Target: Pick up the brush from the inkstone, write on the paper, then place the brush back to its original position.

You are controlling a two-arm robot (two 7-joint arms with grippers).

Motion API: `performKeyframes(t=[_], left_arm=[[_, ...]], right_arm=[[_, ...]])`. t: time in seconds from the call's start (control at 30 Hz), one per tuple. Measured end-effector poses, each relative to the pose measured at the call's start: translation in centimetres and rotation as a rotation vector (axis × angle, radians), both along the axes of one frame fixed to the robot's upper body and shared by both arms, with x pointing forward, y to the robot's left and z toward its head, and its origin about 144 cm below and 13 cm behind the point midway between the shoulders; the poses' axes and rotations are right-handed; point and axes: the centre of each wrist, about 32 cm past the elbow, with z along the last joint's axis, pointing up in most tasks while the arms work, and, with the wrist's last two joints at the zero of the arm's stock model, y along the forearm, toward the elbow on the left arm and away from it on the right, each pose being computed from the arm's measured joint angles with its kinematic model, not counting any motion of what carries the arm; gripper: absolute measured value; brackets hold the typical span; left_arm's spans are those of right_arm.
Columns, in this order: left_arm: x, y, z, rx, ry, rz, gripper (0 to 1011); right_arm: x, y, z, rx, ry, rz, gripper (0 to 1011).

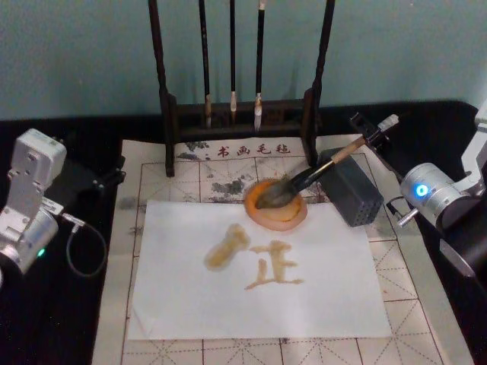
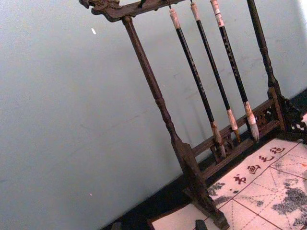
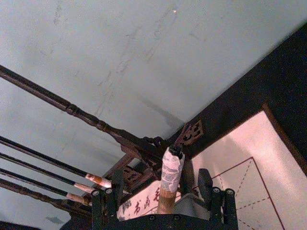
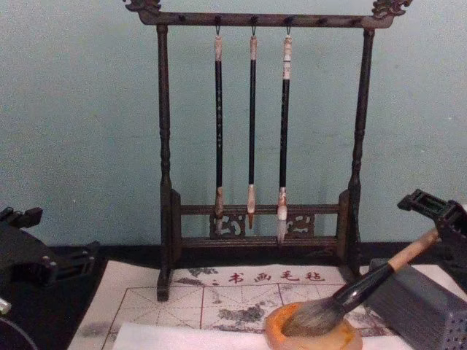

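In the head view, the brush (image 1: 319, 173) lies slanted, with its bushy head in the inkstone (image 1: 259, 217) and its handle rising toward the far right. The inkstone stands at the far edge of the paper (image 1: 319, 289), which carries a tan blot and a tan written sign. The paper lies on a beige mat (image 1: 392, 266) with red grid lines. Just right of the inkstone is a grey ribbed block (image 1: 351, 190), under the handle. The right pincer (image 1: 377, 131) is at the handle's far end. The left pincer (image 1: 95, 176) rests at the left over the dark desk (image 1: 46, 319), well apart from the paper; it is wide open. Behind stands a dark rack (image 1: 162, 84) with three thin brushes (image 1: 232, 53).

The left wrist view shows the rack (image 2: 158, 100), the thin brushes (image 2: 218, 81) hanging on it, and a corner of the mat (image 2: 268, 187).

In the right wrist view, the white-wrapped end of the brush (image 3: 171, 167) stands between the black fingers (image 3: 103, 206); they are apart, with a gap on each side of the handle.

In the chest view, the brush (image 4: 365, 288) leans up to the right from the inkstone (image 4: 350, 337), and the right pincer (image 4: 434, 208) is at its upper end.
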Motion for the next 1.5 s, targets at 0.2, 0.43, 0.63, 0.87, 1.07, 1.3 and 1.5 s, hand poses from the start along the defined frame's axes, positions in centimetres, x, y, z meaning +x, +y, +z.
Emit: performKeyframes(t=[0.2, 0.43, 0.63, 0.87, 1.07, 1.3, 1.5], left_arm=[[0.00, 0.00, 0.00, 0.000, 0.000, 0.000, 1001], [0.00, 0.00, 0.00, 0.000, 0.000, 0.000, 1001], [0.00, 0.00, 0.00, 0.000, 0.000, 0.000, 1001], [0.00, 0.00, 0.00, 0.000, 0.000, 0.000, 1001], [0.00, 0.00, 0.00, 0.000, 0.000, 0.000, 1001], [0.00, 0.00, 0.00, 0.000, 0.000, 0.000, 1001], [0.00, 0.00, 0.00, 0.000, 0.000, 0.000, 1001]], right_arm=[[0.01, -0.01, 0.01, 0.002, 0.000, 0.000, 1000], [0.02, -0.03, 0.03, 0.003, 0.000, 0.001, 972], [0.03, -0.04, 0.02, 0.003, 0.000, 0.002, 828], [0.04, -0.05, 0.01, 0.004, 0.000, 0.002, 632], [0.04, -0.06, 0.01, 0.004, 0.000, 0.003, 429], [0.04, -0.06, 0.01, 0.004, 0.001, 0.003, 231], [0.04, -0.06, 0.01, 0.004, 0.000, 0.003, 179]])
